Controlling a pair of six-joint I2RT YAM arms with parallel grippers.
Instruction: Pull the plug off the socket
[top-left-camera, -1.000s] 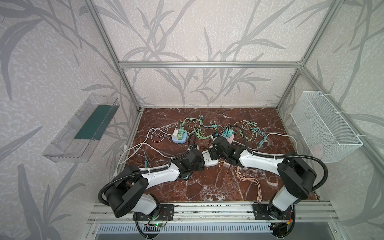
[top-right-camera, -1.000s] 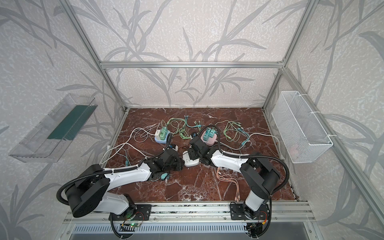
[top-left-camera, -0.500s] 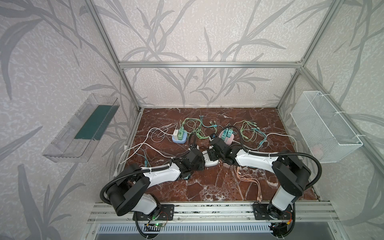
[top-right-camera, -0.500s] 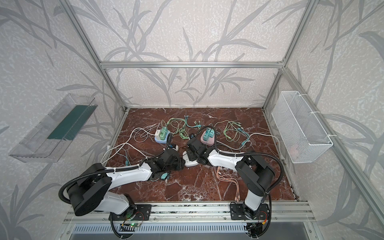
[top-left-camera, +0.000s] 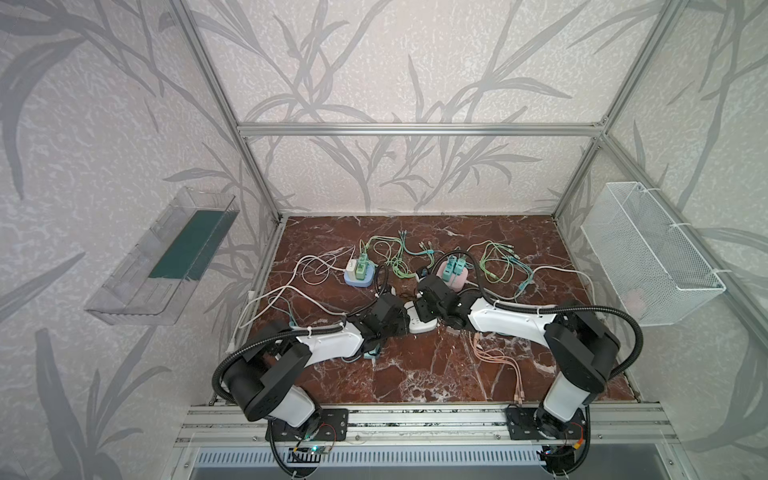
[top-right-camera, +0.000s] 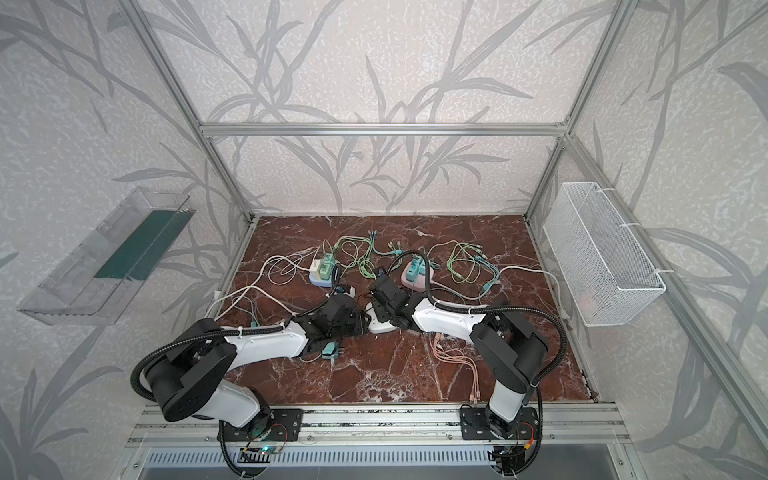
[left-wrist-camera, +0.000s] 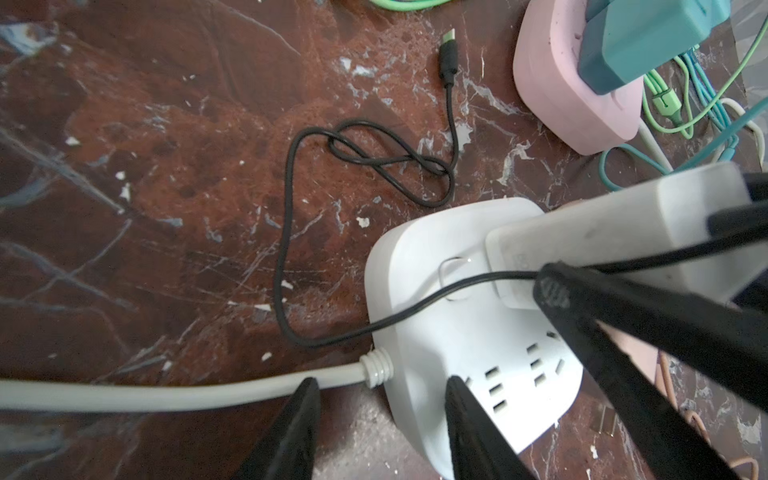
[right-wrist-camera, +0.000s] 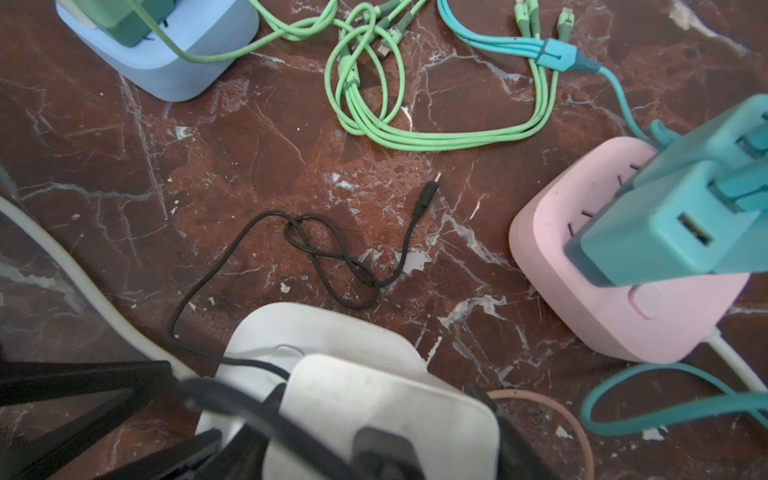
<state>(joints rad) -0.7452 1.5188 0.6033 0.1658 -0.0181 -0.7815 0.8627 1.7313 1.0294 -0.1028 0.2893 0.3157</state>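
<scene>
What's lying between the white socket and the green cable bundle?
A thin black cable, loosely looped on the marble, between the white socket and green cable bundle; clearest in the right wrist view.

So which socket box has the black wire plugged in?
The white socket box up front; the blue box and pink box hold green and teal plugs.

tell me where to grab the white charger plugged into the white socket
Grip the white charger by its two broad flat faces, above the white socket, coming straight down from above. It stands upright out of the socket as a boxy block; keep off the side where the black cable leaves.
</scene>
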